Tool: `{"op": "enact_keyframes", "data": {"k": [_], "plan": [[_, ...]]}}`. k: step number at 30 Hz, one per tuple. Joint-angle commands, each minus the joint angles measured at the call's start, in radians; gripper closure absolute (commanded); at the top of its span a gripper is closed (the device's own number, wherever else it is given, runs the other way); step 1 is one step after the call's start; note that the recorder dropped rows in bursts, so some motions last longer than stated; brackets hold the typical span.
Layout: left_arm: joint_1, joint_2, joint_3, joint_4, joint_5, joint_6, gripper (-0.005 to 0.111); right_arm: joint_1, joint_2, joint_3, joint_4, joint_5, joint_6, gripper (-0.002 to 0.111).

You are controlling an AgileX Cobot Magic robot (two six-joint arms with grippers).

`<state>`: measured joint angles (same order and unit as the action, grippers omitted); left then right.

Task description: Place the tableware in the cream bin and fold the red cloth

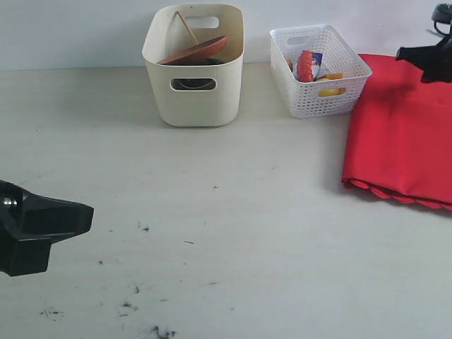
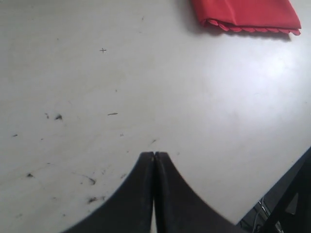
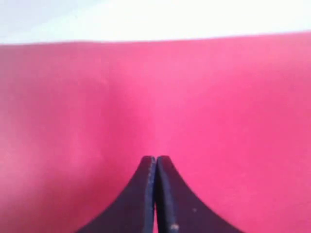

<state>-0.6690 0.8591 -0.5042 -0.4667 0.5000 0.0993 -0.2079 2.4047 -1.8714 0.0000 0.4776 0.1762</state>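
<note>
The cream bin (image 1: 193,92) stands at the back of the table with a round brown wooden plate (image 1: 195,51) leaning inside it and a chopstick (image 1: 186,27) sticking up. The red cloth (image 1: 402,131) lies folded at the right, its scalloped edge toward the front; it also shows in the left wrist view (image 2: 245,14). My right gripper (image 1: 406,53) hovers over the far part of the cloth, shut and empty, with red cloth (image 3: 155,97) filling its view behind the gripper (image 3: 156,158). My left gripper (image 1: 85,212) is at the front left, shut and empty (image 2: 154,154) over the bare table.
A white lattice basket (image 1: 319,69) with food items stands between the bin and the cloth. The tabletop (image 1: 233,212) carries small dark scuff marks near the front. The table's edge (image 2: 272,184) shows in the left wrist view.
</note>
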Motion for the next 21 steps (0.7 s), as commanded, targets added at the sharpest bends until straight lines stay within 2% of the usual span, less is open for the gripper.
{"op": "enact_keyframes", "data": {"k": [1, 6, 9, 14, 18, 21], "plan": [[0.001, -0.006, 0.003, -0.007, -0.001, -0.007, 0.104, -0.032, -0.072, -0.066, 0.000, 0.147, -0.007, 0.108], [0.001, -0.006, 0.003, -0.007, -0.001, -0.007, 0.104, -0.075, -0.110, 0.035, -0.104, 0.296, 0.129, 0.108], [0.001, -0.006, 0.003, -0.005, 0.001, -0.007, 0.104, -0.091, -0.131, 0.155, -0.201, 0.312, 0.242, 0.108], [0.001, -0.006, 0.003, -0.005, 0.003, -0.007, 0.104, -0.094, -0.127, 0.281, -0.228, 0.209, 0.262, 0.108], [0.001, -0.006, 0.003, -0.009, 0.037, -0.007, 0.104, -0.094, -0.070, 0.271, -0.212, 0.088, 0.245, 0.108], [0.001, -0.006, 0.003, -0.019, 0.065, -0.007, 0.104, -0.094, -0.007, 0.207, -0.129, 0.070, 0.137, 0.108]]}}
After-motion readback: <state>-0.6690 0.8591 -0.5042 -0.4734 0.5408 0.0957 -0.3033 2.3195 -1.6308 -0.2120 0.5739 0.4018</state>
